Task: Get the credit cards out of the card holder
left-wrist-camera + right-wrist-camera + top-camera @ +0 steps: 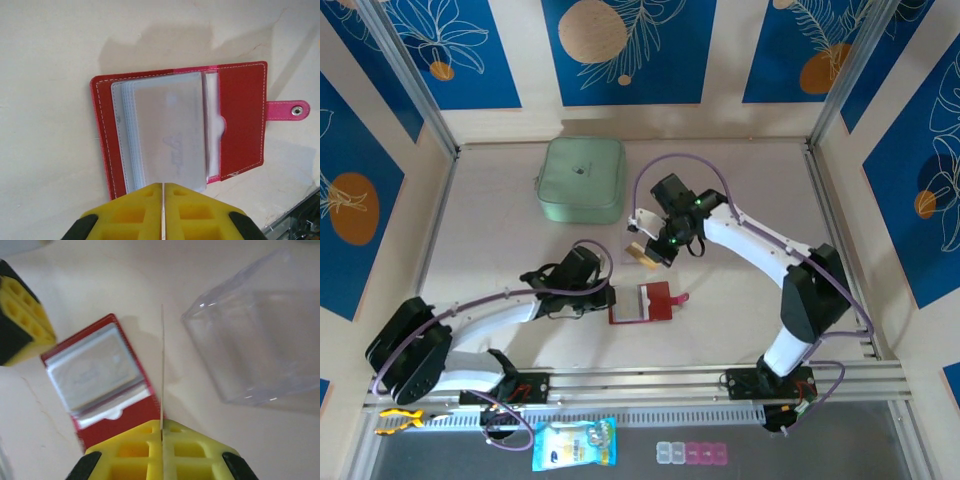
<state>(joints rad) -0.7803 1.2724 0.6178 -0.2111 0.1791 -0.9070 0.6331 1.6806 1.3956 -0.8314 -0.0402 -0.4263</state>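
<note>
The left arm [490, 322] and right arm [750, 240] have white shells, black joint housings and looping purple cables [672, 157]. The left gripper [163, 187] and right gripper [162, 424] each carry 2 yellow pads [135, 215] with square recesses and black outer corners.

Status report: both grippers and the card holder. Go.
Left gripper shut, at the card holder's edge. Right gripper shut on a credit card, out of it. Holder open flat. Clear plastic box nearby, not blocking.
</note>
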